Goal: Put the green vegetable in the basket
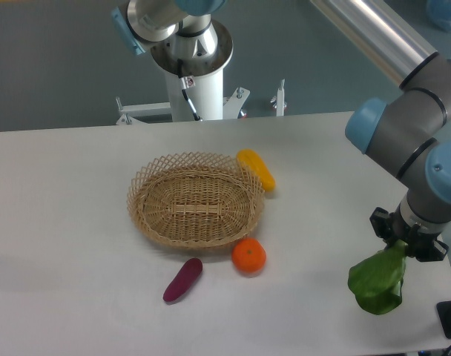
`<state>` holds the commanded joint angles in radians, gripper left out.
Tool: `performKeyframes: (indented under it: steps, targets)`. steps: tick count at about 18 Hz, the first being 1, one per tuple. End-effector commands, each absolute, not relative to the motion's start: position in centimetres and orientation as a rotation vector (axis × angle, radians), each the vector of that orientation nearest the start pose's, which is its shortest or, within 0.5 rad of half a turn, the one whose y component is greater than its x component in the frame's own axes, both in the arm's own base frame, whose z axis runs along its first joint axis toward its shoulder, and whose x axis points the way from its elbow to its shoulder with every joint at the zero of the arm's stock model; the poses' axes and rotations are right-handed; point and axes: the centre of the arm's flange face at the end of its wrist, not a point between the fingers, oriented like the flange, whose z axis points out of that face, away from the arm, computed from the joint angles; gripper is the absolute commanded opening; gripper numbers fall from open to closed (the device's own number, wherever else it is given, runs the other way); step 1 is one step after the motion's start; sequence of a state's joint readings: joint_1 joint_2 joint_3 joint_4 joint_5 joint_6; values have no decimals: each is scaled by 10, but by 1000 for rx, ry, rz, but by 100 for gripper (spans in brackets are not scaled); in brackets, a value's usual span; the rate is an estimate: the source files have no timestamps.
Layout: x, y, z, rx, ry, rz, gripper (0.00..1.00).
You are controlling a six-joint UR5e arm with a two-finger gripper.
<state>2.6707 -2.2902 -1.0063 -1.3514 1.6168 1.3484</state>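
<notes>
- Camera view, basket (196, 202) as landmark: shallow oval, tan woven wicker, open lattice rim, tight-woven floor, nothing inside it.
- My gripper (405, 242) sits well off to the basket's right and a bit nearer the camera; dark fingers pinched onto the top of the green vegetable (378, 279).
- Green vegetable hangs straight below my fingers: broad, smooth, glossy dark green leaves, folded and drooping. Stem base hidden in the grip. Can't tell if the leaf tips touch the table (62, 222).
- So it's well apart from the basket, out beyond the right rim, near the table's right edge.
- Yellow oblong vegetable (256, 169) rests against the basket's far-right rim, smooth skin, angled.
- Orange fruit (249, 255), round and slightly dimpled, just beside the basket's near-right rim.
- Purple oblong vegetable (182, 279), matte, tapered, lies near the basket's front edge, not touching.
- Table surface plain white, smooth.
</notes>
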Motion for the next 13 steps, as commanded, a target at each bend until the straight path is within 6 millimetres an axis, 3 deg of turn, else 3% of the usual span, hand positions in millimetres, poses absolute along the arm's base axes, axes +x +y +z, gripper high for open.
performKeyframes:
  steps: [13]
  targets:
    - [-629, 467, 329, -3129, 391, 116, 18]
